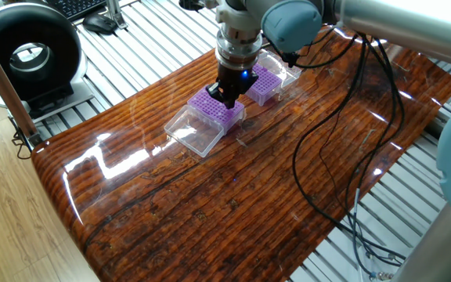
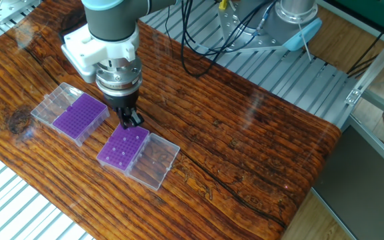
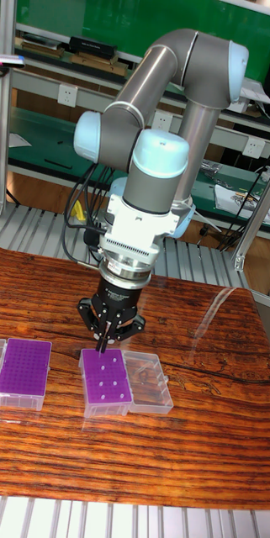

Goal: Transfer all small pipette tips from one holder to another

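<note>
We read no brand, label or writing anywhere. The wooden table [image 2: 259,133] carries two purple boxes with clear lids open. The arm [image 3: 164,101] bends down from 12 o'clock, wrist vertical. The empty box [image 2: 80,115] lies at 9 o'clock of the sparse box [image 2: 123,147], apart. The gripper [image 3: 103,343] hangs just over the sparse box's far edge, fingers nearly together; whether they pinch anything, we cannot tell. A few small pipette tips [image 3: 107,378] dot this box.

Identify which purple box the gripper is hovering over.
The sparse box with only a few tips, under the gripper; the other box is empty.
</note>
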Controlling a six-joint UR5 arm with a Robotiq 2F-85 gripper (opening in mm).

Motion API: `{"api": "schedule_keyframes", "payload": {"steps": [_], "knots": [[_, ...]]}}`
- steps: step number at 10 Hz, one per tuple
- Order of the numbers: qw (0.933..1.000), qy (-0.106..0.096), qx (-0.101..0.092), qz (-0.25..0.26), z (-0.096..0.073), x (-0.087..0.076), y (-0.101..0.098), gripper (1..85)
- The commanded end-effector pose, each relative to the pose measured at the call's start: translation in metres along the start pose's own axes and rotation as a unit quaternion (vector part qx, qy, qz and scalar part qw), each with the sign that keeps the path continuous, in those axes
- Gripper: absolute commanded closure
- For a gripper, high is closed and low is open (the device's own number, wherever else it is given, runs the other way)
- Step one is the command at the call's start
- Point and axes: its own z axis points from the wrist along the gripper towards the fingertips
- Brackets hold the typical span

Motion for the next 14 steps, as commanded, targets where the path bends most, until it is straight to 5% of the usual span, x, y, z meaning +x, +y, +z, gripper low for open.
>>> {"api": "schedule_keyframes", "payload": {"steps": [1,7,14], "knots": [[1.0000,-0.002,0.000,0.002,-0.004,-0.003,0.000,84.7],[1.0000,-0.001,0.005,-0.007,-0.008,-0.005,-0.005,84.7],[0.9963,-0.013,0.040,-0.075,-0.011,-0.007,-0.043,84.7]]}}
